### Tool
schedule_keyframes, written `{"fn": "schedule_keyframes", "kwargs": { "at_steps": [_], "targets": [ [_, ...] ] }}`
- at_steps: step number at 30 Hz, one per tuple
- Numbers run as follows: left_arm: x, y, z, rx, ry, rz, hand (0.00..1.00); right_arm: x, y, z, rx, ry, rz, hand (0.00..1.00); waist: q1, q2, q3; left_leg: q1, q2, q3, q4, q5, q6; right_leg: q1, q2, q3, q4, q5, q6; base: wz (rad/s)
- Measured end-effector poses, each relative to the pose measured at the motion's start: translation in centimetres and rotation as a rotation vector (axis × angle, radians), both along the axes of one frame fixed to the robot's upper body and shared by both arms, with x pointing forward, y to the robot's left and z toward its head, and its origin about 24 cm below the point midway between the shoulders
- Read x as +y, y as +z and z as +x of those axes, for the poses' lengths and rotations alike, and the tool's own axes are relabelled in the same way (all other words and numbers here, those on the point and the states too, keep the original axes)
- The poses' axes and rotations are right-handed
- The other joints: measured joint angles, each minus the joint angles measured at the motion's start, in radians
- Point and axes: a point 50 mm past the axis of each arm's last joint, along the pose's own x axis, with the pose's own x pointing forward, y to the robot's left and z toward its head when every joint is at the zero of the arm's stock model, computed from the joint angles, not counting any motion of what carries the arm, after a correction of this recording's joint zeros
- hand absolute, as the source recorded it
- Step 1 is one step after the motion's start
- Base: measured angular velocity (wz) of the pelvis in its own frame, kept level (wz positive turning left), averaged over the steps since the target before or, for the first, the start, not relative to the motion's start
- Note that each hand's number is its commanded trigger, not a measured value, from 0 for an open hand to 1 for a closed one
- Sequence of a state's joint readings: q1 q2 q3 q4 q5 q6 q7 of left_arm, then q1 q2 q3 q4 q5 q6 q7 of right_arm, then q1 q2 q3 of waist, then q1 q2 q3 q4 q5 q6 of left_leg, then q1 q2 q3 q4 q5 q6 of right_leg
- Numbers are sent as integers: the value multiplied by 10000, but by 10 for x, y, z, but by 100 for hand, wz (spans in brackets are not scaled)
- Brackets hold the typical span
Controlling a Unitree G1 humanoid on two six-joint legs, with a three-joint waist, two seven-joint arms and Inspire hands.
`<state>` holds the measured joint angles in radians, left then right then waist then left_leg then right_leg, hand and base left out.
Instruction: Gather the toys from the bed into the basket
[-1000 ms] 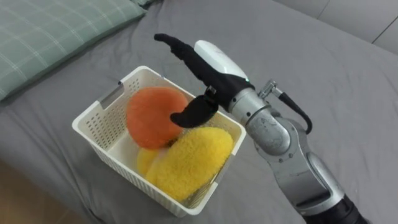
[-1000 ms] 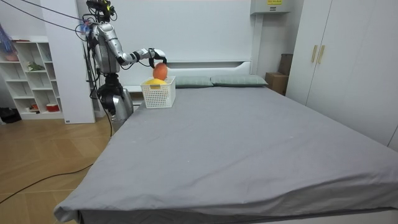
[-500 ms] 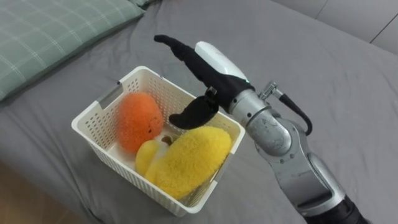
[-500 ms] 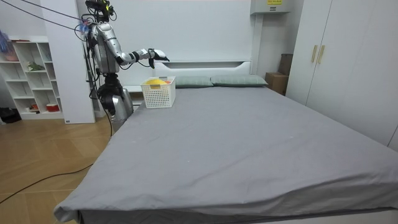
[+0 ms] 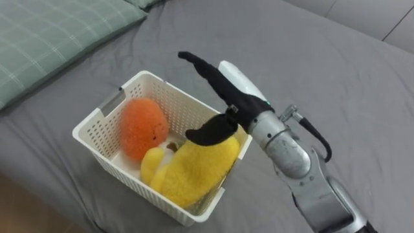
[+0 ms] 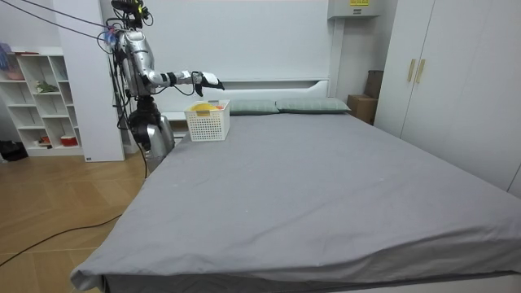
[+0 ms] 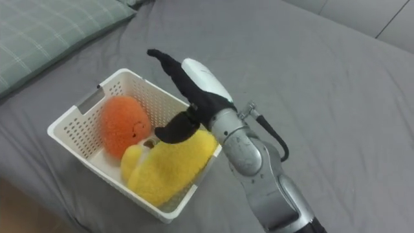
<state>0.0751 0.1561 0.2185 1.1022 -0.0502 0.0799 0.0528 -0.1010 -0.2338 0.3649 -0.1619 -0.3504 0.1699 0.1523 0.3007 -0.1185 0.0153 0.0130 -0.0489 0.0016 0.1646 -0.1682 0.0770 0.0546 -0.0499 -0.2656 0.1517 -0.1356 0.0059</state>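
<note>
**Toy basket on bed, right robot hand above it**

Right robot hand (image 5: 234, 89): hovered over the far right rim of the basket, spread wide, fingers straight and thumb held apart, holding nothing.

White slotted basket (image 5: 116, 169): stood on the grey bed (image 5: 336, 71), near a green checked pillow (image 5: 52, 32).

Contents: one round orange plush toy (image 5: 142, 126) at the left of the basket; one large yellow plush toy (image 5: 194, 168) at the right, rising to the rim just under the thumb; one smaller yellow toy (image 5: 151, 163) between them, touching both.

Robot: stood at the bed's head corner, at the room view's left, near a white shelf unit (image 6: 37, 89), arm stretched out over the basket.
</note>
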Motion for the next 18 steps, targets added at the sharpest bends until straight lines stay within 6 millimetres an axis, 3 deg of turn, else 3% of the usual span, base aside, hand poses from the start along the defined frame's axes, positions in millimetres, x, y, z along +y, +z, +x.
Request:
{"fn": "schedule_keyframes", "kwargs": {
  "at_steps": [4, 8, 12, 15, 18],
  "targets": [
    [0, -2, -8, 217, 207, 22, 0, -27, -17, -6, 477, -1237, 371, 0, -379, 171, 49, 83, 31, 314, -37, -2, 2, -21, 6, 209, -4, 2, 3, -21],
    [2, -2, -14, 286, 487, 30, 0, -58, -34, -16, 933, -2821, 567, 0, -909, 304, -80, 172, 57, 560, -138, -7, 7, -38, 27, 492, 35, 4, 5, -21],
    [1, -3, -18, 340, 522, 22, 0, -78, -29, -16, 794, -4065, 1985, 0, -1450, 417, -188, 422, 124, 926, -208, -14, 8, -26, 84, 782, 68, 11, 2, -23],
    [1, -3, -22, 355, 559, 83, 0, -94, -28, -19, 721, -4851, 3056, 0, -1709, 459, -188, 690, 209, 1295, -332, -39, -14, 31, 187, 1212, 91, 38, -21, -34],
    [2, -4, -29, 511, 628, 217, 0, -112, -27, -25, 592, -5797, 3797, 0, -2147, 499, -193, 699, 225, 1385, -347, -77, -16, -16, 211, 1299, 170, 38, -21, -15]
  ]
}}
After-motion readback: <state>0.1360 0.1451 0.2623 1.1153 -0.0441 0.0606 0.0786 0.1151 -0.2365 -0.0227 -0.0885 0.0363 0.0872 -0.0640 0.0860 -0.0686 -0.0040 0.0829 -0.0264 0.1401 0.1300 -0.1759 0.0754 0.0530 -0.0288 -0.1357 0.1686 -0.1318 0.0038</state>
